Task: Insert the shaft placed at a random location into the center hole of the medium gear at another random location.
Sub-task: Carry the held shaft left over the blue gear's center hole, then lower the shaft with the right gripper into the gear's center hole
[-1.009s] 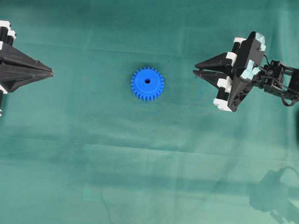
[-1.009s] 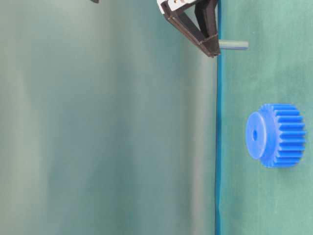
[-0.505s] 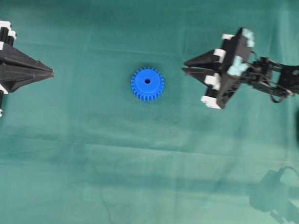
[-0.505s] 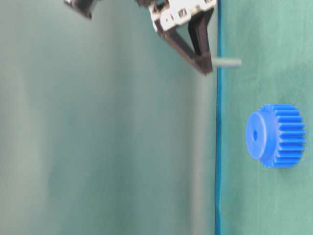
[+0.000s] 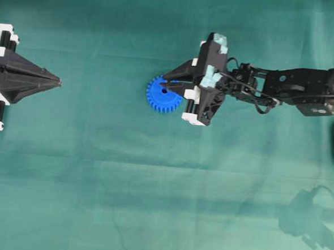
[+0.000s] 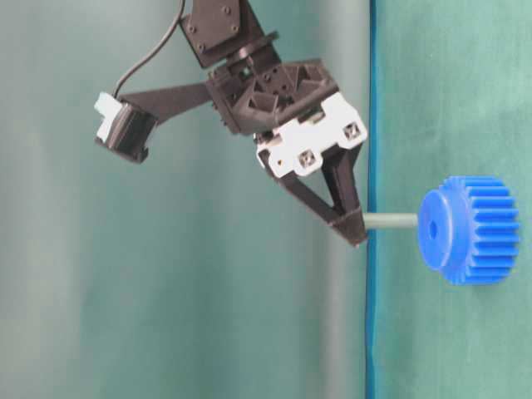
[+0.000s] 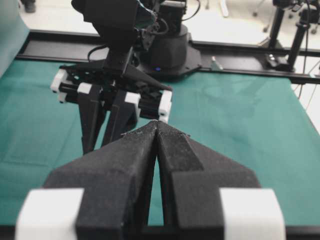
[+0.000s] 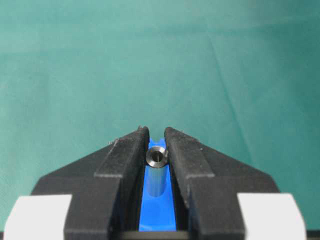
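The blue medium gear (image 5: 157, 99) lies flat on the green cloth at mid-table. My right gripper (image 5: 165, 85) hangs over it, shut on the grey shaft (image 6: 391, 221). The shaft points down at the gear (image 6: 478, 231), and its lower tip is level with the hub's top face, near the center hole (image 6: 433, 226). In the right wrist view the shaft (image 8: 156, 157) shows end-on between the fingers, with the gear (image 8: 157, 212) right under it. My left gripper (image 5: 57, 82) is shut and empty at the far left, also seen in its own view (image 7: 157, 122).
Green cloth (image 5: 162, 204) covers the whole table. The right arm (image 5: 282, 89) stretches in from the right edge. A black rail (image 7: 240, 50) and the right arm's base run along the far side in the left wrist view.
My right gripper has moved left with the shaft, from well right of the gear to directly over it, and the shaft's tip now reaches the hub. The left gripper has not moved.
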Motion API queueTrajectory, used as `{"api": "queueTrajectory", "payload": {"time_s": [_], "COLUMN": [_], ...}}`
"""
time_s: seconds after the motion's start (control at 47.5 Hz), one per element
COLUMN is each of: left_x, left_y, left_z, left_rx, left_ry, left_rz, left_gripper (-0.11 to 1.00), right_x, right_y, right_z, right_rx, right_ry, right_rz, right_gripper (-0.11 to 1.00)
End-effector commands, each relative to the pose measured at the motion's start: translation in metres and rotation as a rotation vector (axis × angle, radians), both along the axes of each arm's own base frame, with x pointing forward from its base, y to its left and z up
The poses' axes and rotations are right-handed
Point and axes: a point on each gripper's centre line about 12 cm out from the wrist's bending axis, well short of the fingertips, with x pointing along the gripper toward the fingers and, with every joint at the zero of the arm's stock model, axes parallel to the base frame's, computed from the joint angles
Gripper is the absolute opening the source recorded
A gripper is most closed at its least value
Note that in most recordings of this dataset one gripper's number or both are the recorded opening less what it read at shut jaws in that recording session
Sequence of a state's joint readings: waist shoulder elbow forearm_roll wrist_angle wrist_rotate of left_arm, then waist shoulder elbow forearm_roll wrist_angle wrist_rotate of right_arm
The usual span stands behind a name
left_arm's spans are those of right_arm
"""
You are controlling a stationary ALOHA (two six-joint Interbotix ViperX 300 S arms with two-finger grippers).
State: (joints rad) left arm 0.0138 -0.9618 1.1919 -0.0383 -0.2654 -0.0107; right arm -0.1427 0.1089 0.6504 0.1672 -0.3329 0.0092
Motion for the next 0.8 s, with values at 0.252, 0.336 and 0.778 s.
{"api": "queueTrajectory", "payload": {"time_s": [0.252, 0.336, 0.778], "left_x": [0.002, 0.002, 0.002], "left_y": [0.000, 0.000, 0.000], "left_z": [0.002, 0.002, 0.002], "left_rx": [-0.004, -0.004, -0.004], "left_ry": [-0.003, -0.003, -0.005], "left_rz": [0.002, 0.002, 0.002], "left_gripper": [-0.01, -0.01, -0.01], "right_x": [0.007, 0.007, 0.006], "right_y": [-0.001, -0.001, -0.001], "right_z": [0.014, 0.014, 0.000], "right_rx": [-0.011, -0.011, -0.007], "right_ry": [-0.043, -0.045, -0.020], "right_rz": [0.002, 0.002, -0.002], "right_gripper": [0.24, 0.24, 0.24]}}
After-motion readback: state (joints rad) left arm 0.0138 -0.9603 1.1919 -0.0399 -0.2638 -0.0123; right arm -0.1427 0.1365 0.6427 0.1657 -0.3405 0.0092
